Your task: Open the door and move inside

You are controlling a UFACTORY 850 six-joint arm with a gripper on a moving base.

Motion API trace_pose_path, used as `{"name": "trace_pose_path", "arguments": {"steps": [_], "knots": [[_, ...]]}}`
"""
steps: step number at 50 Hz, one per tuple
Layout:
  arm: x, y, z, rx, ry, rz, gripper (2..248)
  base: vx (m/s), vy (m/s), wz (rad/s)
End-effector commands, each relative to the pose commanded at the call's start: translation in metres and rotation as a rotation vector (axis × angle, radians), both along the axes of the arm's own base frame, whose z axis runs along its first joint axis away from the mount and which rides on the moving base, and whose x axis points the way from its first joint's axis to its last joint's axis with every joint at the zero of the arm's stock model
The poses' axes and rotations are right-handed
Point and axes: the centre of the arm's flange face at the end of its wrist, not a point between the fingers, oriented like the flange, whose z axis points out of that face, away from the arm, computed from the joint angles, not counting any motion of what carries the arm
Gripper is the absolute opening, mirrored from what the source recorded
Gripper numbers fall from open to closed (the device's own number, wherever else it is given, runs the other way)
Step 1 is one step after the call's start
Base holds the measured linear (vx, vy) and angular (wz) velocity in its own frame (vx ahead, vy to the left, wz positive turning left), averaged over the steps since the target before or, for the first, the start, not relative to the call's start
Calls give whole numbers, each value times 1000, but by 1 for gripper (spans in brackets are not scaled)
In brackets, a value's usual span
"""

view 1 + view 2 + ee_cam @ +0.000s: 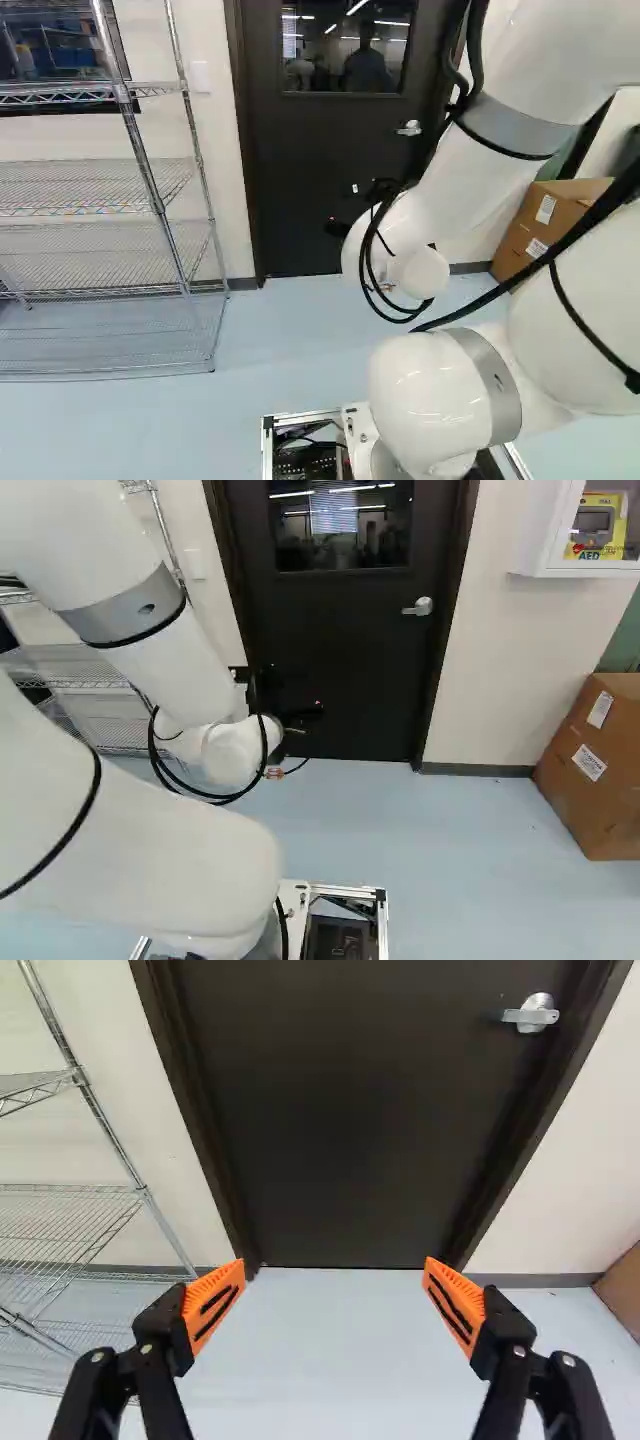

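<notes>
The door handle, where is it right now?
In the right base view, the silver handle is on the right side of the dark door, just below and right of its window.

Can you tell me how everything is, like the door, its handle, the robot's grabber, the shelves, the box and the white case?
Door, closed
Door handle, level, not gripped
Gripper, open, nothing between its fingers
Wire shelves, standing upright
Cardboard box, on the floor
White case, up on the wall
</notes>
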Motion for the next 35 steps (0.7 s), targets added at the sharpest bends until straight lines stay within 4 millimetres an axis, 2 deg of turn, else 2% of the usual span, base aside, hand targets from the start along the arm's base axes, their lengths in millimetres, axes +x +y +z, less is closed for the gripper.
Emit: {"name": "trace_pose_path", "arguments": {"steps": [35], "knots": [[0, 0, 0, 0, 0, 0, 247, 20, 0, 0]]}}
